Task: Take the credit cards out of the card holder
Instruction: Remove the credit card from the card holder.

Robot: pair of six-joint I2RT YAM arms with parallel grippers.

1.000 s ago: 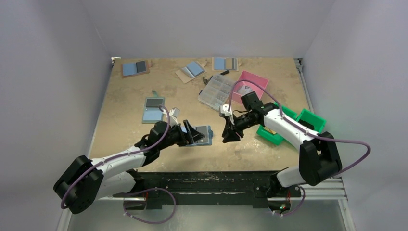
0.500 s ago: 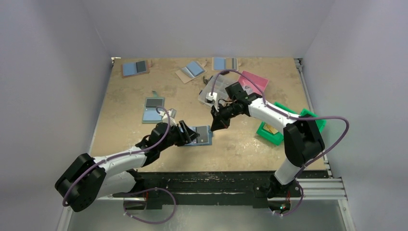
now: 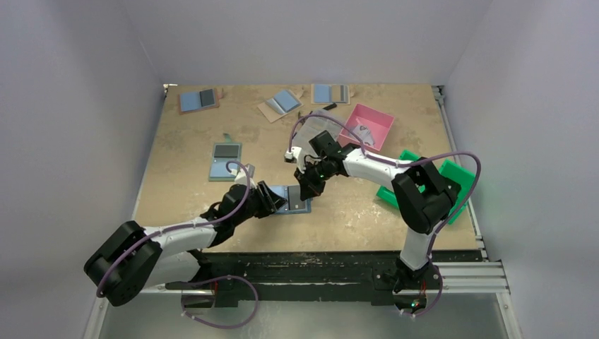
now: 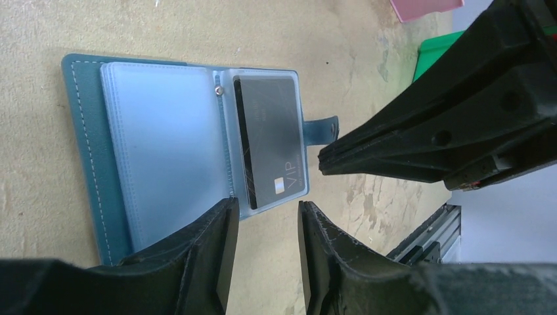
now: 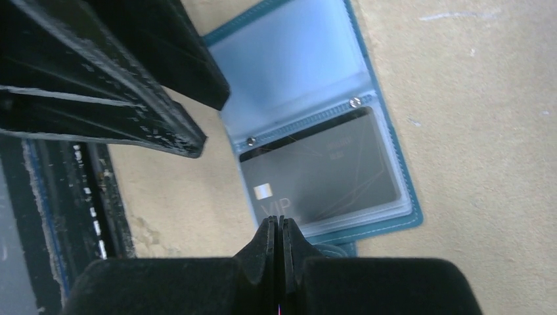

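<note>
Now right jaws closed, nearer card holder (image 3: 297, 201).

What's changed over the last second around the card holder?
The right gripper swung left to the card holder at its strap end and closed, holding nothing. The left gripper narrowed its jaws, a gap remaining, by the holder's edge. The holder stays open and flat, the dark VIP card still in its sleeve.

Unfolded card holder (image 5: 299, 62), dark VIP card (image 5: 322, 174) sleeved inside; right fingers (image 5: 257, 254) pressed together beside it
</note>
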